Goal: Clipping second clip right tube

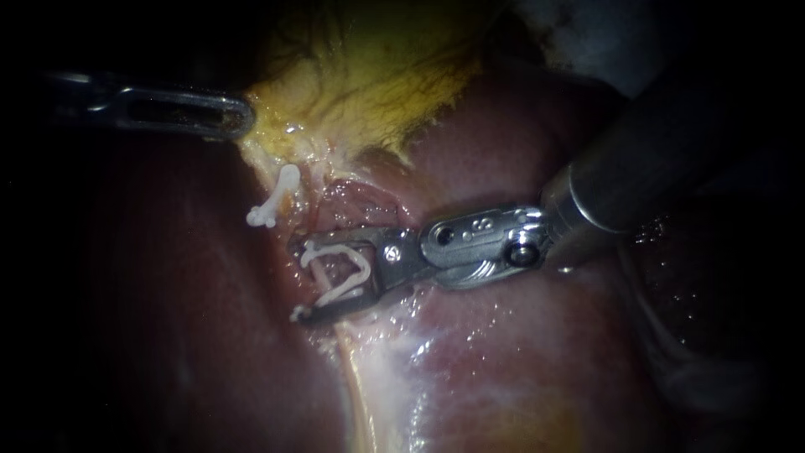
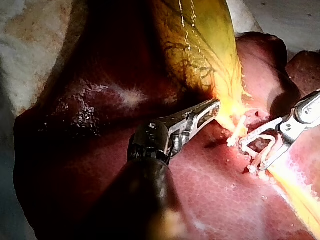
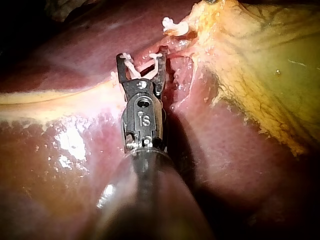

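My right instrument (image 1: 295, 281) comes in from the upper right. Its jaws stand wide apart, both touching an open white clip (image 1: 340, 273) seated between them. The clip straddles pink tissue where a pale tube (image 1: 356, 369) runs down over the liver. A closed white clip (image 1: 272, 201) sits on the strand just above, below the yellow gallbladder (image 1: 369, 75). My left instrument (image 1: 239, 117) grips the gallbladder's edge with its jaws together. The left wrist view shows the same grip (image 2: 214, 106) and the loaded jaws (image 2: 248, 157). In the right wrist view the jaws (image 3: 141, 55) lie short of the closed clip (image 3: 175, 26).
Dark red liver (image 1: 503, 352) surrounds the site on both sides. Wet glistening patches lie under my right instrument's shaft (image 3: 150, 190). Pale cloth (image 2: 30, 45) shows beyond the liver in the left wrist view.
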`<state>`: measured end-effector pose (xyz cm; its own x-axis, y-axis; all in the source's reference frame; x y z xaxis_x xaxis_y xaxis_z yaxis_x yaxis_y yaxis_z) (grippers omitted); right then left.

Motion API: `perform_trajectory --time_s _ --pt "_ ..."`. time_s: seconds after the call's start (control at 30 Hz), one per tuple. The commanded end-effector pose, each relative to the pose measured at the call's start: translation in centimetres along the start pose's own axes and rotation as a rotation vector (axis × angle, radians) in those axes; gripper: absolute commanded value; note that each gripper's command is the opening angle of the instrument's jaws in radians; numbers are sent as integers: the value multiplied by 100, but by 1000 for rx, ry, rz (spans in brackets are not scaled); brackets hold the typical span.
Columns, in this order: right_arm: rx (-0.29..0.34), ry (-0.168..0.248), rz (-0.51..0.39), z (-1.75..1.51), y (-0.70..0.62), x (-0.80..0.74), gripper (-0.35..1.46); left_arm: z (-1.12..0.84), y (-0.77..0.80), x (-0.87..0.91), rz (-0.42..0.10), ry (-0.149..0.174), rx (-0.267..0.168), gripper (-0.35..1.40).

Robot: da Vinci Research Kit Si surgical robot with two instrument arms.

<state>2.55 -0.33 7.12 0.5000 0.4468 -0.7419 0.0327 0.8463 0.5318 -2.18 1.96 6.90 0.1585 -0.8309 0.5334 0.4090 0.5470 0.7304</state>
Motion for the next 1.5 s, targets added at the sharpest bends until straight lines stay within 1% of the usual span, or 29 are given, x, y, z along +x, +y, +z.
perform_trajectory --time_s 0.03,0.2,0.4,0.53,0.6,0.73,0.83,1.03,1.17,1.3,1.37,1.5 --pt "1 0 0 0 0 1 54 0 0 0 0 0 0 -35" --pt "7 1 4 -9 -6 8 54 0 0 0 0 0 0 -35" --pt "24 5 20 -38 -17 29 54 0 0 0 0 0 0 -35" --pt "49 15 48 -59 -22 36 53 0 0 0 0 0 0 -35" --pt "75 22 58 -68 -22 36 53 0 0 0 0 0 0 -35" --pt "103 20 89 -80 -22 29 53 0 0 0 0 0 0 -35" --pt "110 23 116 -82 -16 22 53 0 0 0 0 0 0 -35" --pt "138 55 200 -79 0 7 52 -1 0 0 0 0 0 -35" --pt "145 51 233 -72 10 -7 52 -1 0 0 0 0 0 -35" --pt "149 61 262 -66 20 -18 52 -1 0 0 0 0 0 -35" --pt "150 68 279 -64 25 -22 52 -1 0 0 0 0 0 -35" --pt "156 100 312 -55 34 -27 52 -1 0 0 0 0 0 -35"
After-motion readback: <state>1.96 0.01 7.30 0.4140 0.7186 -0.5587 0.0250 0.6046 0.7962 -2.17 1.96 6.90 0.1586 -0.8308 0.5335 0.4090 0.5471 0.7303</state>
